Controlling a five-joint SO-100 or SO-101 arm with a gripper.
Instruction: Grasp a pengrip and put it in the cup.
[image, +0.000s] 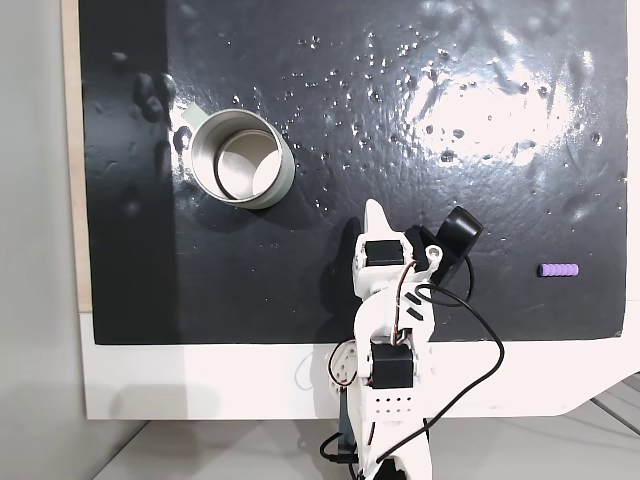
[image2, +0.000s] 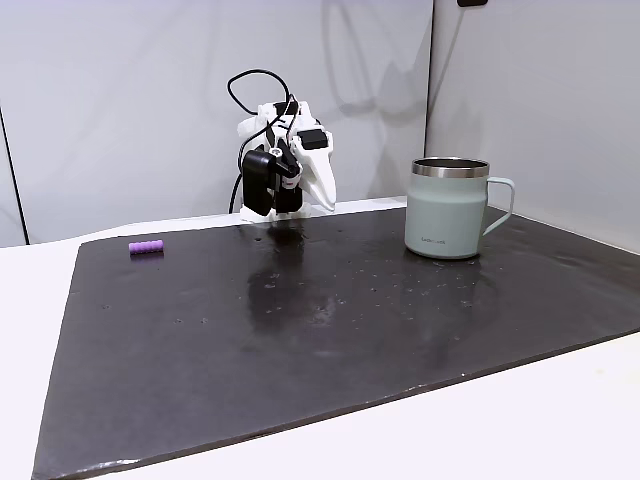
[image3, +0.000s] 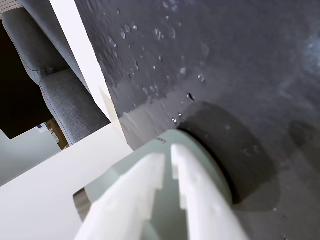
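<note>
The cup (image: 240, 160), pale green outside and shiny metal inside, stands upright at the left of the black mat in a fixed view, with its handle toward the upper left. The light-purple ribbed pengrip (image: 558, 270) lies on the mat far to the right. My gripper (image: 373, 210) is held out over the mat in front of the arm base between them, well away from both. In another fixed view the pengrip (image2: 146, 247) lies at the left, the cup (image2: 448, 210) at the right, and the gripper (image2: 323, 198) points slantwise down over the far part of the mat. In the wrist view the white fingers (image3: 150, 175) are shut on nothing, with the cup (image3: 212, 167) behind them.
The black mat (image: 450, 200) is wrinkled and glossy and covers most of the white table (image: 200, 385). A black cable (image: 480, 330) loops off the arm near the table's front edge. A grey upholstered seat (image3: 55, 75) stands beyond the table in the wrist view.
</note>
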